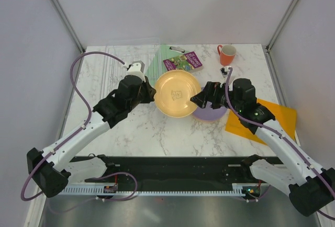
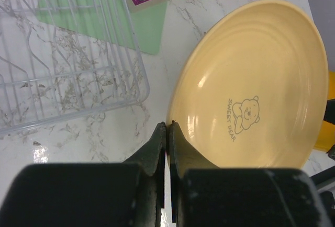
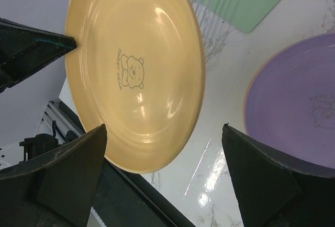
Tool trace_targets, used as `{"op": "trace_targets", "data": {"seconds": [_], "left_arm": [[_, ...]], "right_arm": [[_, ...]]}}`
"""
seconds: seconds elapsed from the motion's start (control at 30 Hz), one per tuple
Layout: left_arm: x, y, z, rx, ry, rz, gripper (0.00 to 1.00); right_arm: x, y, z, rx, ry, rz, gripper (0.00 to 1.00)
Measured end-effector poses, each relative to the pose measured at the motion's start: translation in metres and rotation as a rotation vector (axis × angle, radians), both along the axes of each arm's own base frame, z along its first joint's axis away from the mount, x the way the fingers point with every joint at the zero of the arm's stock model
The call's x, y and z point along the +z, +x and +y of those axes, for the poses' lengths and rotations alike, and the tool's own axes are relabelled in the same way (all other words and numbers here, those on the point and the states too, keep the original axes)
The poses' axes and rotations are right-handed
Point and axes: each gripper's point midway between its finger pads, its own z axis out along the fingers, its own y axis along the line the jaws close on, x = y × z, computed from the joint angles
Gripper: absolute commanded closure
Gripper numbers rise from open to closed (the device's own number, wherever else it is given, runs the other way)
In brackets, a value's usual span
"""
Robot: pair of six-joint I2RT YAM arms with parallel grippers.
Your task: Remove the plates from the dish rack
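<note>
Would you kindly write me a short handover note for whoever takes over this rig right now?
Left gripper: shut on the rim of the yellow plate, held tilted above the table.
Right gripper: open, empty, at that plate's opposite edge.
Purple plate: flat on the table, outside the dish rack.
Rack: no plates visible in it.
Left to do: set the yellow plate down, perhaps by handing it to the right gripper.

We find the dish rack (image 1: 118,65) at the table's (image 1: 157,133) far left, a sheet (image 1: 158,65) just right of it, a book (image 1: 183,60) partly on that sheet, a mug (image 1: 226,55) far right, the middle plate (image 1: 178,93) between left gripper (image 1: 153,95) and right gripper (image 1: 201,95), the second plate (image 1: 212,116) right of it, partly beneath.
</note>
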Motion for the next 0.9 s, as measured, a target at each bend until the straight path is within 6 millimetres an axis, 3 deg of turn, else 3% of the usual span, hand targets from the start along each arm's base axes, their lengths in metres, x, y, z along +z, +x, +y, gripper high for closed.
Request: {"op": "trace_targets", "data": {"seconds": [0.1,0.17,0.23,0.3,0.4,0.43,0.47,0.5,0.53,0.6,0.67,0.7,0.9], "left_arm": [[-0.002,-0.005,-0.004,-0.007,-0.02,0.01,0.98],[-0.004,-0.008,-0.006,-0.016,-0.033,0.017,0.98],[-0.006,-0.011,-0.008,-0.025,-0.047,0.017,0.98],[-0.006,-0.014,-0.009,-0.034,-0.061,0.017,0.98],[0.0,-0.02,-0.01,-0.054,-0.096,0.0,0.98],[0.003,-0.022,-0.009,-0.058,-0.108,-0.01,0.98],[0.007,-0.024,-0.008,-0.062,-0.122,-0.023,0.98],[0.01,-0.027,-0.006,-0.062,-0.131,-0.034,0.88],[0.011,-0.028,-0.003,-0.055,-0.134,-0.043,0.7],[0.012,-0.031,0.001,-0.048,-0.142,-0.054,0.25],[0.017,-0.033,0.003,-0.043,-0.156,-0.069,0.18],[0.02,-0.033,0.004,-0.038,-0.164,-0.074,0.0],[0.016,-0.032,0.02,0.024,-0.14,-0.094,0.0]], "right_arm": [[-0.006,0.001,0.008,0.008,0.0,0.014,0.08],[-0.01,0.002,0.012,0.012,-0.002,0.021,0.23],[-0.014,0.003,0.015,0.015,-0.004,0.028,0.26],[-0.017,0.005,0.015,0.004,-0.009,0.033,0.35],[-0.02,0.008,0.012,-0.011,-0.022,0.031,0.69],[-0.021,0.01,0.012,-0.016,-0.026,0.029,0.86],[-0.022,0.011,0.011,-0.019,-0.032,0.025,0.94],[-0.022,0.011,0.011,-0.023,-0.033,0.028,1.0],[-0.021,0.011,0.012,-0.022,-0.027,0.026,1.0],[-0.019,0.01,0.012,-0.021,-0.037,0.018,1.0],[-0.023,0.013,0.006,-0.046,-0.07,0.017,1.0],[-0.026,0.014,0.002,-0.063,-0.091,0.019,1.0],[-0.033,0.029,-0.04,-0.218,-0.234,0.026,1.0]]}}
